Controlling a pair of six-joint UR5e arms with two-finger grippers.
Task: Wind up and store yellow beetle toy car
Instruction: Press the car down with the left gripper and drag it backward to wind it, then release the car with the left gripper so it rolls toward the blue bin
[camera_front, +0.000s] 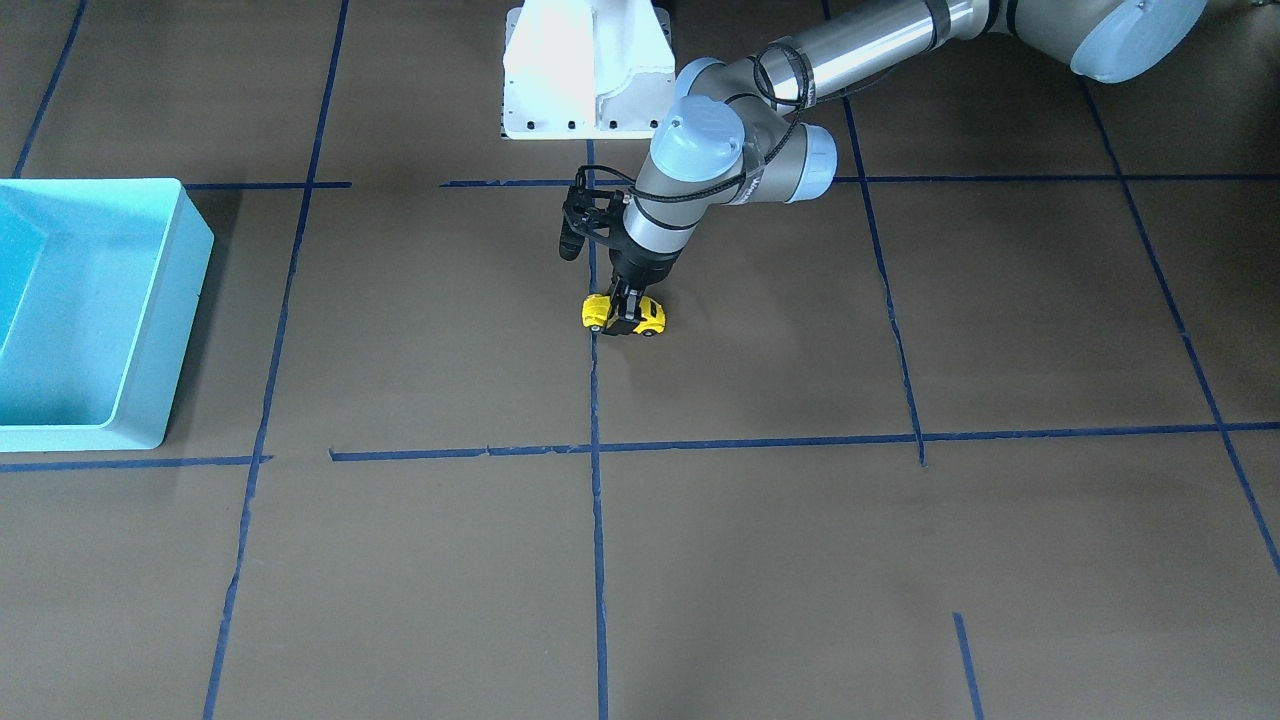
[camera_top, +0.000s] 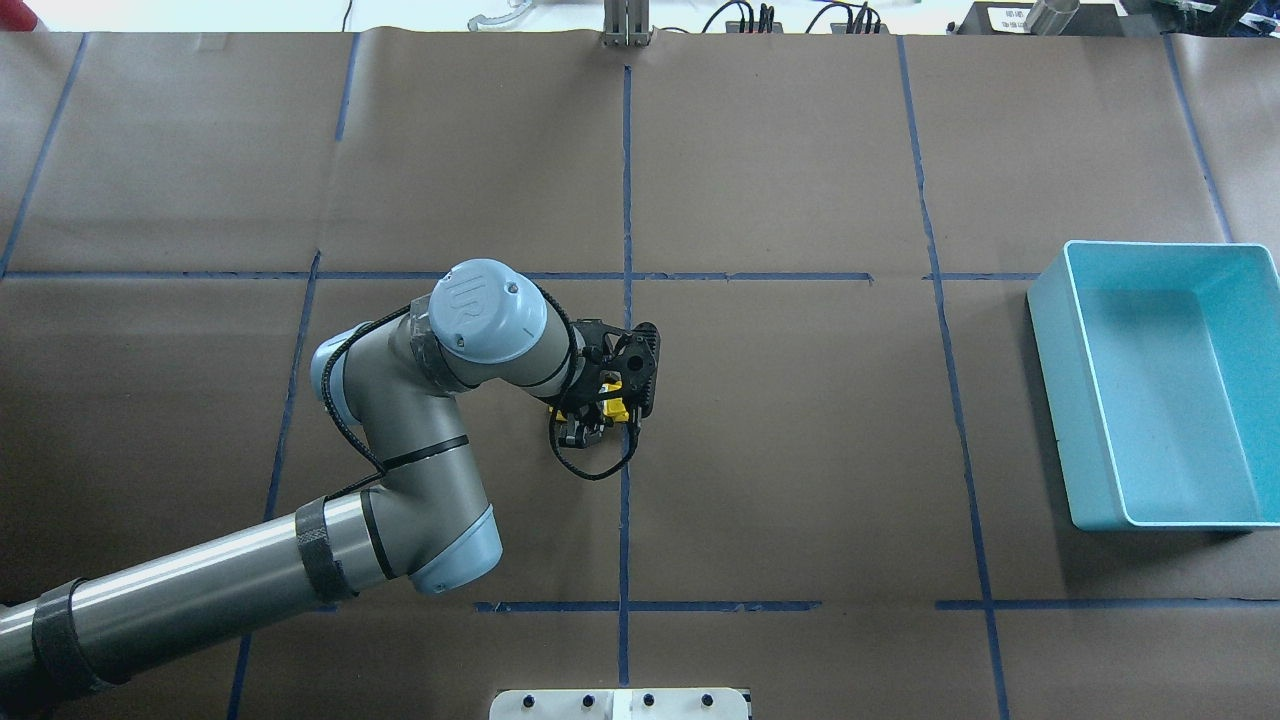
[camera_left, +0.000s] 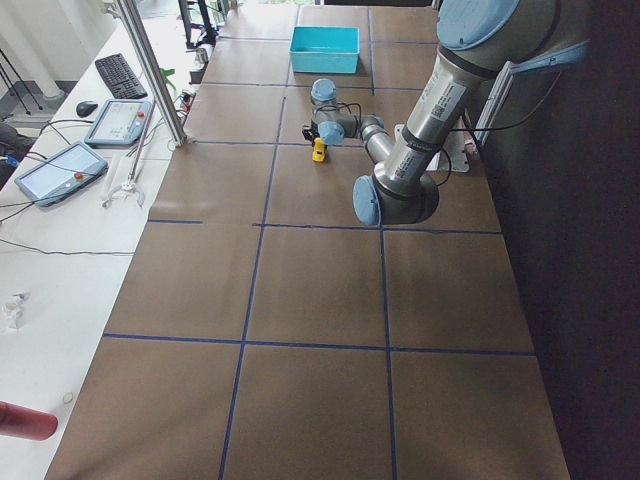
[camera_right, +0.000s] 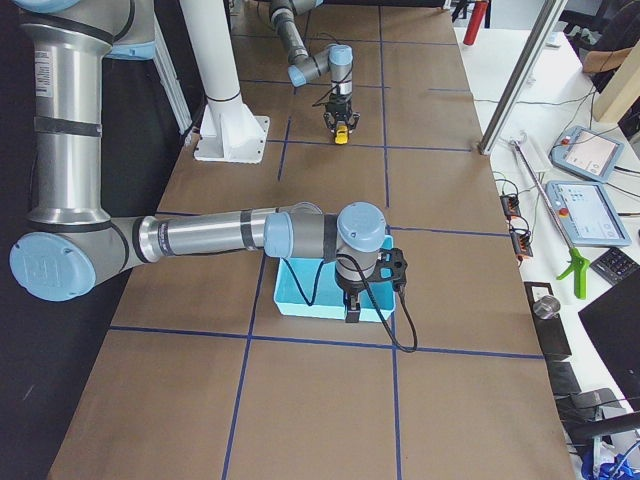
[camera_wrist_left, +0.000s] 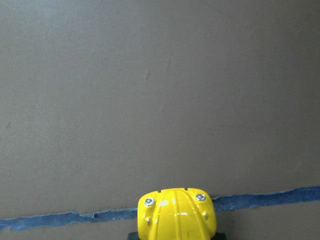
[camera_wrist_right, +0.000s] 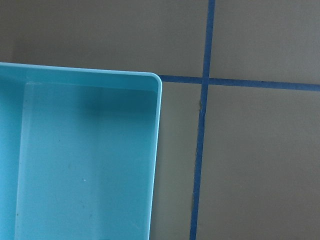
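Clamped the car between the fingers of the left gripper at the central tape line of the counter, well apart from the bin; poised the right gripper over a bin corner, its grip state not discernible.

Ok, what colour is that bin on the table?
The bin is plain light blue, best seen in the overhead exterior view.
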